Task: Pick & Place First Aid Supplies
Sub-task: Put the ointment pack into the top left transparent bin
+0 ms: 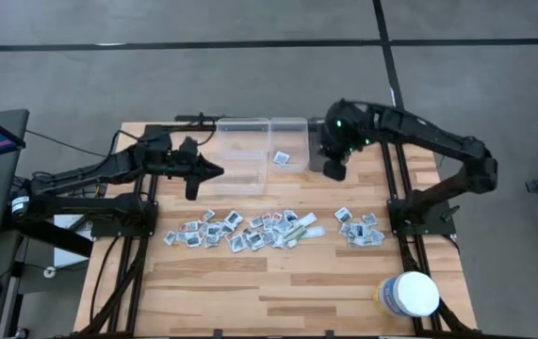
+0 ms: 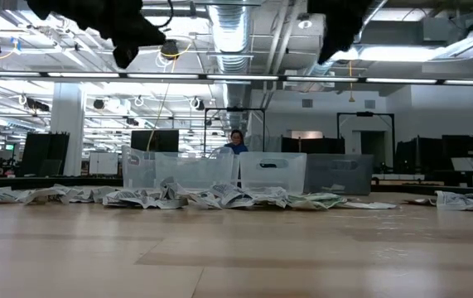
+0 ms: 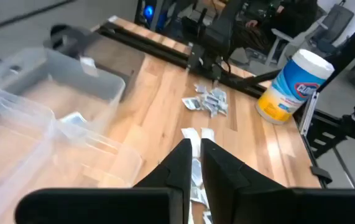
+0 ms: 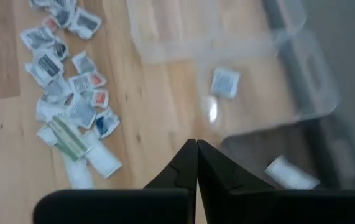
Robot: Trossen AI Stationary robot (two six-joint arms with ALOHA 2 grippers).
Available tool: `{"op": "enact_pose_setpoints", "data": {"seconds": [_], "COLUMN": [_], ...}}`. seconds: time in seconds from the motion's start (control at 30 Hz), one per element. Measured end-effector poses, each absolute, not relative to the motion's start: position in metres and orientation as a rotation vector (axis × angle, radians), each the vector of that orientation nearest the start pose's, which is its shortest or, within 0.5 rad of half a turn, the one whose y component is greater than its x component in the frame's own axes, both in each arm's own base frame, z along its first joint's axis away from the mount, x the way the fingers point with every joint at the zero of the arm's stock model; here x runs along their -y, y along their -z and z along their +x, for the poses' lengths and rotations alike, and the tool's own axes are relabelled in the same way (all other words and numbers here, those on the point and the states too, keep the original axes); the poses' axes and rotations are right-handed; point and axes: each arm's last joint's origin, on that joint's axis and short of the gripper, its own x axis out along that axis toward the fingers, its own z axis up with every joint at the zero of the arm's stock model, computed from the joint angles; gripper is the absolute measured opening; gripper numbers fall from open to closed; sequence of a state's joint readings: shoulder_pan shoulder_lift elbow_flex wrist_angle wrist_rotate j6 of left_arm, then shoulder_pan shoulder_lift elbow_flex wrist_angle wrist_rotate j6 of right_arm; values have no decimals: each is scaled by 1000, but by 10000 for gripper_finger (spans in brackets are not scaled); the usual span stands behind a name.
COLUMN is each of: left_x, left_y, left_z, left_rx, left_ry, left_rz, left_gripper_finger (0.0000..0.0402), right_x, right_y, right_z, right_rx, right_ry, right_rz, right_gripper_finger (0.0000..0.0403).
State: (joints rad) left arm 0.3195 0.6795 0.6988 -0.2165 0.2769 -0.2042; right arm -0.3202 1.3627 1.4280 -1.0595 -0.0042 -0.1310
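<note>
The right pincer [image 1: 334,170] hangs above the far side of the surface, beside the clear bins, its fingers [image 4: 183,165] pressed together on nothing. The left pincer [image 1: 214,171] is raised at the other side of the bins, its fingers [image 3: 180,163] nearly touching, a thin gap between them, nothing held. One square packet [image 1: 281,158] lies in the middle clear bin [image 1: 288,125]; a larger clear bin [image 1: 242,132] stands just beside it. The first aid supplies [image 1: 240,229] lie in a loose row across the wooden surface [image 1: 278,292], with a smaller cluster [image 1: 360,228] nearer the right arm. A white tub [image 1: 408,295] stands at the near right corner. Beyond the surface, a large hall with ceiling ducts [image 2: 236,29] and a person [image 2: 236,142] far behind the bins
</note>
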Motion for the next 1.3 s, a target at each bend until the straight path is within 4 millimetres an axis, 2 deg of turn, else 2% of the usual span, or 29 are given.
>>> {"op": "enact_pose_setpoints", "data": {"seconds": [0.23, 0.43, 0.6, 0.77, 0.97, 1.3], "left_x": [-36, -25, -11, 1, 5, 6], "left_y": [-279, -244, -233, -221, -208, -183], "left_z": [155, 154, 152, 151, 156, 172], "left_rx": [-311, -448, -556, -666, -774, -934], "left_ry": [-44, -64, -124, -222, -288, -336], "left_rz": [-375, -466, -479, -532, -551, -524], "left_gripper_finger": [35, 31, 7, 6, 6, 57], "right_x": [55, 33, 19, 13, 8, 4], "right_y": [-303, -275, -266, -261, -261, -261], "right_z": [248, 264, 278, 282, 284, 283], "right_rx": [-1101, -1164, -1153, -1167, -1156, -1170], "right_ry": [220, 170, 125, 123, 120, 107], "right_rz": [161, 160, 135, 149, 158, 149], "right_gripper_finger": [1, 0, 0, 0, 0, 0]}}
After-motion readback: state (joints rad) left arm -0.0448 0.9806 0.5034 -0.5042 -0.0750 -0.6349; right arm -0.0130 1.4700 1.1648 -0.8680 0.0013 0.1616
